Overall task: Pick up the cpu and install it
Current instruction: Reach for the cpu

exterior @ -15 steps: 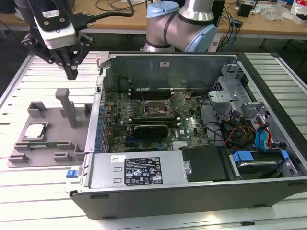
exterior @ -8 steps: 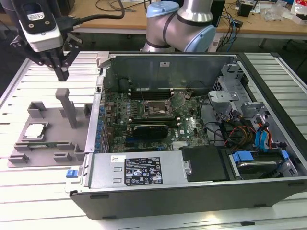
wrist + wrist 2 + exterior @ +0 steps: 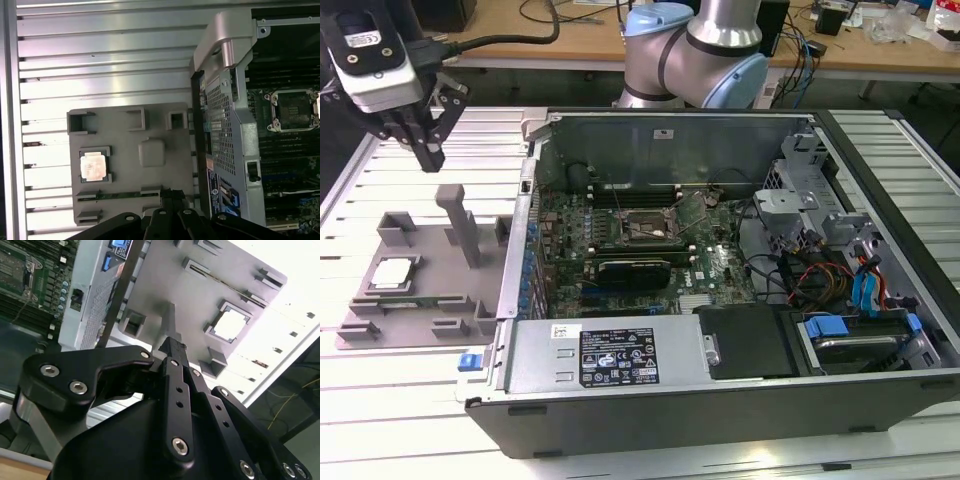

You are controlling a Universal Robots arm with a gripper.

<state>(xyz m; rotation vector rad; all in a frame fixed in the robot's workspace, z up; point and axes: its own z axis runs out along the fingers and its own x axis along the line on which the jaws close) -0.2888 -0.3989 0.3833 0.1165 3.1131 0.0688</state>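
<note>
Standing by the bench, I see the gripper (image 3: 428,155) hanging in the upper left of the exterior view. It is well above the slatted metal table (image 3: 380,400), with its fingers drawn together and nothing between them. Both wrist views show the same closed tips (image 3: 172,346) (image 3: 172,194). The cpu (image 3: 395,273) lies flat in its square pocket on the grey tray (image 3: 430,300), at the exterior view's left, silvery top up and untouched. Both wrist views also show it seated there (image 3: 229,324) (image 3: 93,166), so the pick has not been made. The open computer case (image 3: 720,410) fills the middle and right of the frame, and the black socket (image 3: 642,228) sits on the green board near its centre. Several things could go wrong, I think. Fingers coming down closed would press on the chip's lid instead of straddling it. The tall upright post (image 3: 460,225) on the tray stands near the cpu, and a slanted approach could clip it. A grip on only two thin edges could let the chip tilt or slip during the carry over the case wall. A chip set down slightly turned or off-centre could damage the socket contacts, and I cannot tell whether the socket's retaining frame is open. As for writing, a black label (image 3: 618,356) with white print sits on the metal housing at the lower middle of the frame, with a small white sticker just beside it. I leave both unread.
</note>
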